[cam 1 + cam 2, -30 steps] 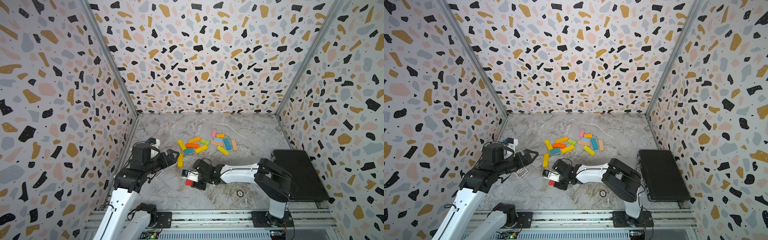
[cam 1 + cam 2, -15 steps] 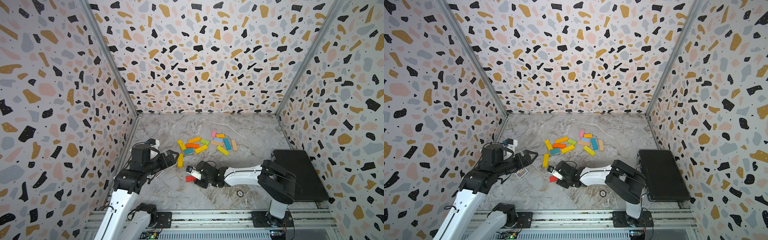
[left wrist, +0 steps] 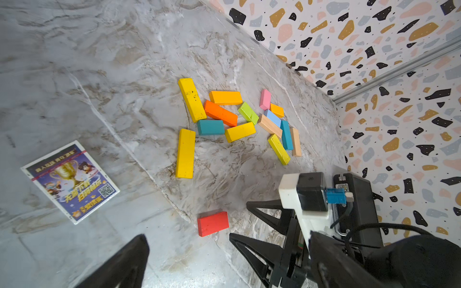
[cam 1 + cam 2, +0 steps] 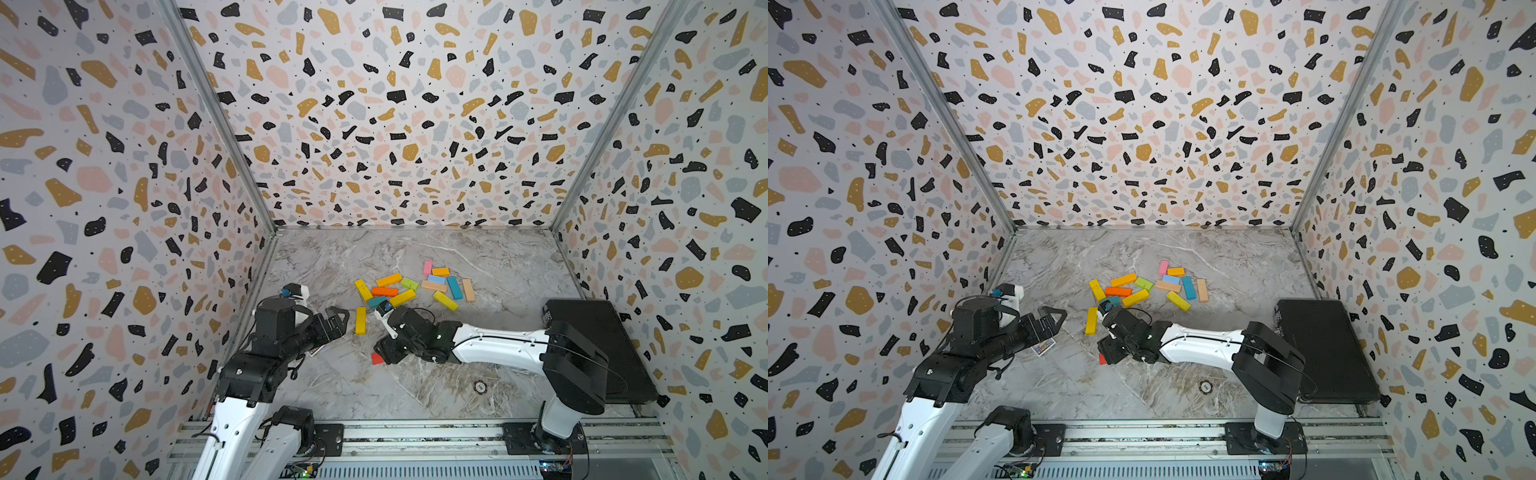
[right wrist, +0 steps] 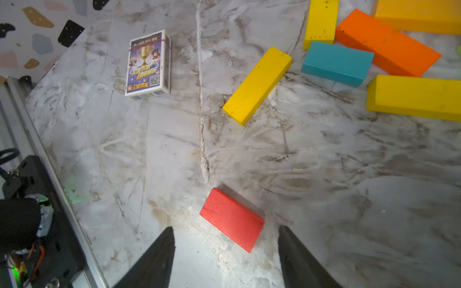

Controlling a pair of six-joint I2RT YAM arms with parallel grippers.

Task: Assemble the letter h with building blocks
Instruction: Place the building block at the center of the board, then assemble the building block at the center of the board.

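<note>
We see the table (image 4: 332, 386) closed in by walls (image 4: 395, 124) on three sides, with a metal rail (image 4: 415, 434) along the front edge where both arms are mounted. A case (image 4: 598, 349) takes up the right margin beside the wall. Bare marble lies between the pile (image 4: 409, 286) and the back wall. There is more in front of the right arm, where a small disc (image 4: 480, 387) sits.

The right gripper (image 5: 225, 227) is low over the table with its jaws spread, pinching nothing. The red block (image 5: 232, 219) lies flat on the marble with one corner between the jaws (a gap shows on each side of it). That block is well apart from the pile, nearer the front. A yellow block (image 5: 257, 86) lies alone between the two, just beside a teal block (image 5: 336, 63) at the pile's edge and not touching it. The pile mixes yellow, orange, teal, green, pink, light blue and plain wood, with several bars touching.

The left gripper (image 4: 337, 322) hangs spread and empty above the table's left side, with a card box (image 5: 148, 63) lying under its arm. The box carries a gold trophy, cartoon figures, a QR code and Chinese lettering we cannot read with certainty. The disc's print is too small to tell.

The table has a scuffed grey-and-brown marble pattern. The walls are terrazzo print in black, ochre, pink and grey.
</note>
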